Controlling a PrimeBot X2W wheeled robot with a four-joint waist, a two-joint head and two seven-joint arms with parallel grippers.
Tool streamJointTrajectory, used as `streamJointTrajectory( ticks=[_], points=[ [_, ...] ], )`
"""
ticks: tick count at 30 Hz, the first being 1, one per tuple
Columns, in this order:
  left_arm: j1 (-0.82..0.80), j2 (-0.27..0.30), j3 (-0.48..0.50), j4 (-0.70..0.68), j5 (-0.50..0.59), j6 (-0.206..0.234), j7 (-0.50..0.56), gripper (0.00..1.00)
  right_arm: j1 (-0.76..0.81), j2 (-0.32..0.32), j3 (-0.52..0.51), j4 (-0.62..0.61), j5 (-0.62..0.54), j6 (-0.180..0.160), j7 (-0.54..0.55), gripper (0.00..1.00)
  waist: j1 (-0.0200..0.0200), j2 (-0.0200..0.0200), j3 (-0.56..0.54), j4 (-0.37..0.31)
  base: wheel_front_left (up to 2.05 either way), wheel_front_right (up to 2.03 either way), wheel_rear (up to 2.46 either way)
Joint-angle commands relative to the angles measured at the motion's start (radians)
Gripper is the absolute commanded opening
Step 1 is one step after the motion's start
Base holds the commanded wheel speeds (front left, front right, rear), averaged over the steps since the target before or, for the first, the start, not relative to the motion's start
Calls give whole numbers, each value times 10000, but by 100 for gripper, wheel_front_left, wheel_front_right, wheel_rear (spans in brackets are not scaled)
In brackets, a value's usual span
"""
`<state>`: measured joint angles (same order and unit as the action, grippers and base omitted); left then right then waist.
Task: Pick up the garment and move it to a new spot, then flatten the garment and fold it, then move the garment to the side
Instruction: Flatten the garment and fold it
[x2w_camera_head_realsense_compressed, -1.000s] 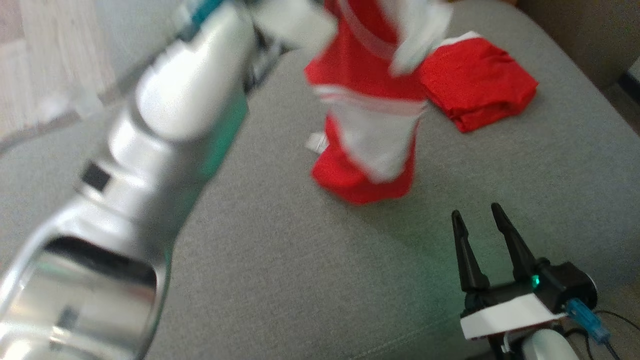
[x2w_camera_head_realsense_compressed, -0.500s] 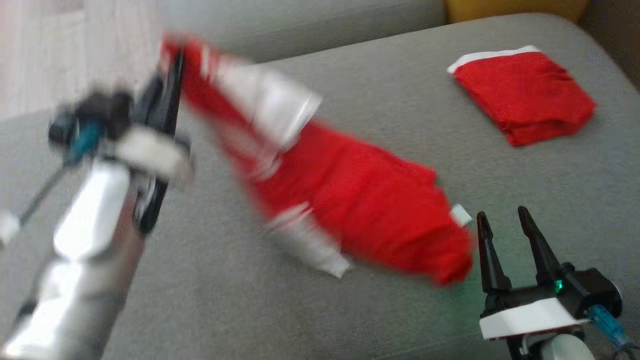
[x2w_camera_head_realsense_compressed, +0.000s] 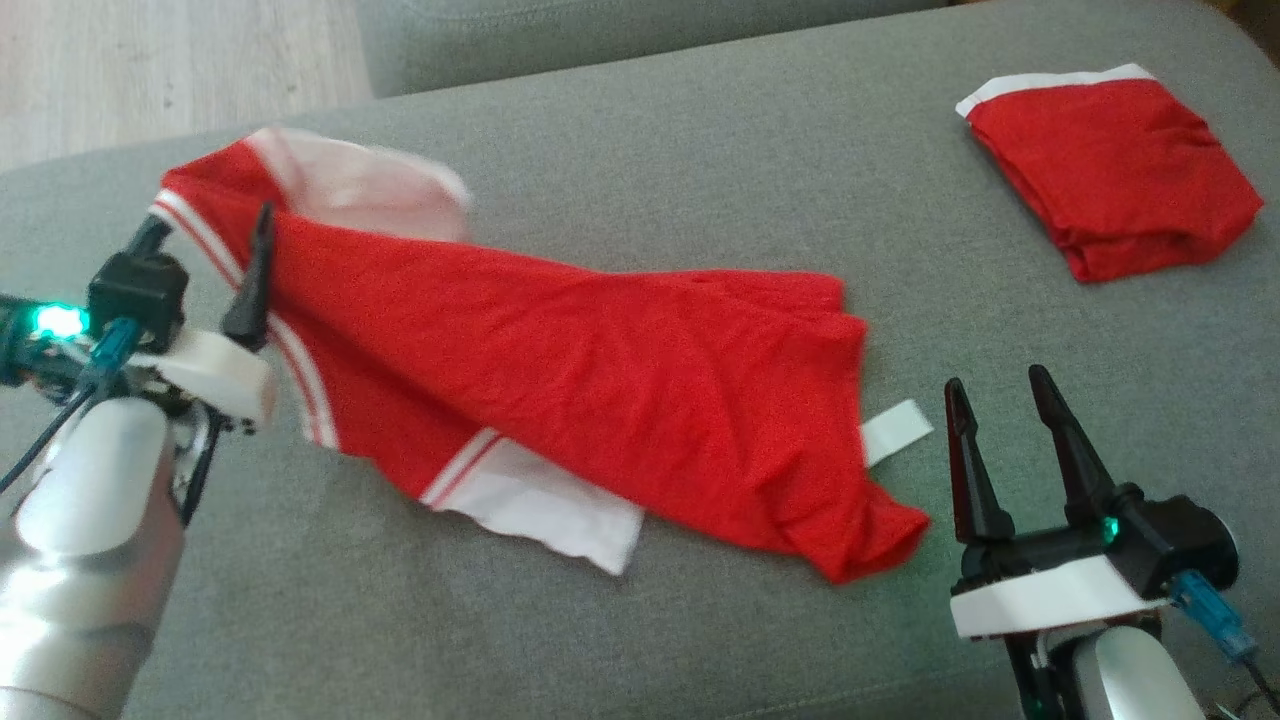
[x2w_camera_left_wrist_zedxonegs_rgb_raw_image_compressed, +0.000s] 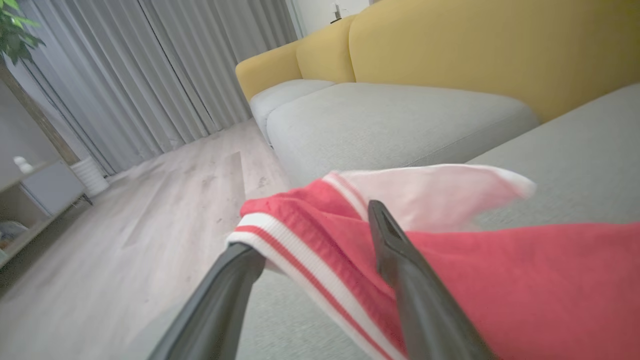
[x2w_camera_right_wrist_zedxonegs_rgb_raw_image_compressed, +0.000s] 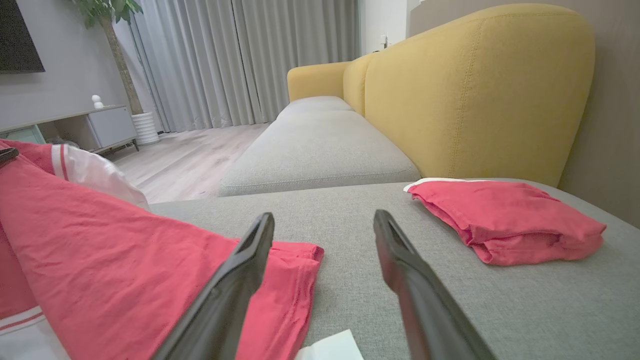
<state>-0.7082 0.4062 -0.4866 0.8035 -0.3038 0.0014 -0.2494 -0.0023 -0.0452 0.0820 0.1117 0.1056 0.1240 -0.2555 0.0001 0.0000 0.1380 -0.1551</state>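
We found the garment (x2w_camera_head_realsense_compressed: 600, 370) lying loose and creased on the grey cushion (x2w_camera_head_realsense_compressed: 640, 170), stretched in the head view from 10 o'clock down toward 5 o'clock. One white sleeve (x2w_camera_head_realsense_compressed: 545, 510) poked out from under the red cloth at 6 o'clock, a second white part was blurred at 10 o'clock, and a white tag (x2w_camera_head_realsense_compressed: 895, 430) lay at the garment's 3 o'clock edge.

The left gripper (x2w_camera_head_realsense_compressed: 207, 222) sat at 9 o'clock with its fingers spread wide. In the left wrist view the striped edge (x2w_camera_left_wrist_zedxonegs_rgb_raw_image_compressed: 300, 260) lay across the gap between them, resting on one fingertip and passing behind the other; nothing was pinched.

The right gripper (x2w_camera_head_realsense_compressed: 995, 380) was at 4 o'clock, fingers wide and empty, raised just beside the garment's near corner and not touching it. The tag was just at 9 o'clock of its tips.

A folded cloth (x2w_camera_head_realsense_compressed: 1110, 180), red with a white band, rested on the same cushion at 1 o'clock, well apart from the garment. Behind it in the right wrist view rose a yellow backrest (x2w_camera_right_wrist_zedxonegs_rgb_raw_image_compressed: 475, 90), and pale wooden floor (x2w_camera_head_realsense_compressed: 150, 70) showed at 11 o'clock in the head view
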Motion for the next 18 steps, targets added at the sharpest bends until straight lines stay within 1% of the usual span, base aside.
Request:
streamJointTrajectory(
  ticks=[1,4,5,7,11,15,18],
  points=[
    [-393,595,283,-246,135,188,-90,100,-26,-51,205,-296,66,67,-63,100,-1,0,-91,-3,0,0,0],
    [-349,777,181,-301,289,323,123,100,21,-51,175,-308,95,67,-63,100,-1,0,-96,22,0,0,0],
    [-332,844,137,-329,332,371,336,100,25,-51,163,-317,108,67,-63,100,-1,0,-88,37,0,0,0],
    [-261,975,78,-319,268,296,1060,100,1,-51,175,-340,134,67,-63,100,-1,0,-36,42,0,0,0],
    [17,1356,-179,-267,10,-331,3205,100,-100,-51,200,-402,168,67,-63,100,-1,0,98,22,0,0,0],
    [469,1893,-152,-871,-340,-640,4367,100,-43,-51,120,-421,182,67,-63,100,-1,0,132,13,0,0,0],
    [1069,2399,41,-1492,-757,-728,5062,100,9,-51,61,-388,188,67,-63,100,-1,0,68,28,0,0,0]
  ],
)
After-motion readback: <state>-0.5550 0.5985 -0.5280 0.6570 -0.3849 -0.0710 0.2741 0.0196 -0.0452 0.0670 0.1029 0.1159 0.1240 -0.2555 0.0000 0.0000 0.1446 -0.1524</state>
